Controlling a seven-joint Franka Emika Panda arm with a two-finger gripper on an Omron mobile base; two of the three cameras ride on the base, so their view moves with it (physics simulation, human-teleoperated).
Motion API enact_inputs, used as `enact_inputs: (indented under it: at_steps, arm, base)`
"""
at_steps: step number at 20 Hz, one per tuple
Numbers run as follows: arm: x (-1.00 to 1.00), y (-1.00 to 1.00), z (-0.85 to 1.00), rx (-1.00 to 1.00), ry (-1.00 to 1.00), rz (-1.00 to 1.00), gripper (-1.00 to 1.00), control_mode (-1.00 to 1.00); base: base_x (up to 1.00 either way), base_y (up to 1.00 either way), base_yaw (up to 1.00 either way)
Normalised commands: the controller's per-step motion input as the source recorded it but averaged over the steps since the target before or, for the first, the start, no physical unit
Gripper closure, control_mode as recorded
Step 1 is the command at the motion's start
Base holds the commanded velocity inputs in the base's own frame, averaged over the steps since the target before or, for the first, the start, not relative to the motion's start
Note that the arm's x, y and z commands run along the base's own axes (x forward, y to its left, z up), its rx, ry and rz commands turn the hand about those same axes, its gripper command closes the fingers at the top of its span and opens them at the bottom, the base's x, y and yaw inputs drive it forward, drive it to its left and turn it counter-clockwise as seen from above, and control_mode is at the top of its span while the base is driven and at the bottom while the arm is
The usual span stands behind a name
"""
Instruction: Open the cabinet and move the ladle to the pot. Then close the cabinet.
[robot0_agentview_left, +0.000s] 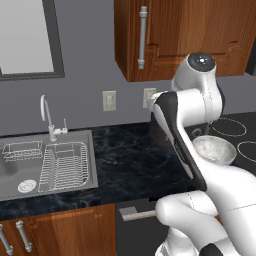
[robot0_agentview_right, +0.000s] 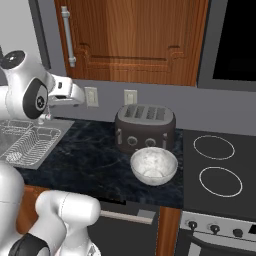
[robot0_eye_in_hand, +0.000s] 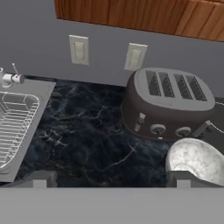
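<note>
The cabinet (robot0_agentview_left: 190, 35) hangs on the wall above the counter with its door shut. Its long silver bar handle (robot0_agentview_left: 143, 37) runs down the door's left side, and it appears again in the right base view (robot0_agentview_right: 68, 36). My gripper (robot0_eye_in_hand: 111, 181) is open, its two dark fingertips wide apart with nothing between them. It hovers over the dark marble counter (robot0_eye_in_hand: 87, 131), below the cabinet's lower edge (robot0_eye_in_hand: 131, 13) and well under the handle. The white hand (robot0_agentview_right: 67, 94) sits left of the toaster. The ladle and the pot are out of view.
A dark four-slot toaster (robot0_agentview_right: 145, 127) stands against the wall, with a white speckled bowl (robot0_agentview_right: 153, 165) in front of it. The sink (robot0_agentview_left: 45, 165) with a wire rack and faucet (robot0_agentview_left: 47, 117) lies to the left. A black cooktop (robot0_agentview_right: 215, 170) lies to the right. Two wall outlets (robot0_eye_in_hand: 78, 50) sit above the counter.
</note>
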Motion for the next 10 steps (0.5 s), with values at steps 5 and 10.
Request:
enact_inputs:
  at_steps: [5,10]
  arm:
    - [-0.02,0.08,0.41,0.00,0.00,0.11,-1.00,-1.00]
    - [0.00,0.04,0.41,0.00,-0.01,0.10,-1.00,-1.00]
  base:
    - [0.00,0.00,0.00]
    - [0.00,0.00,0.00]
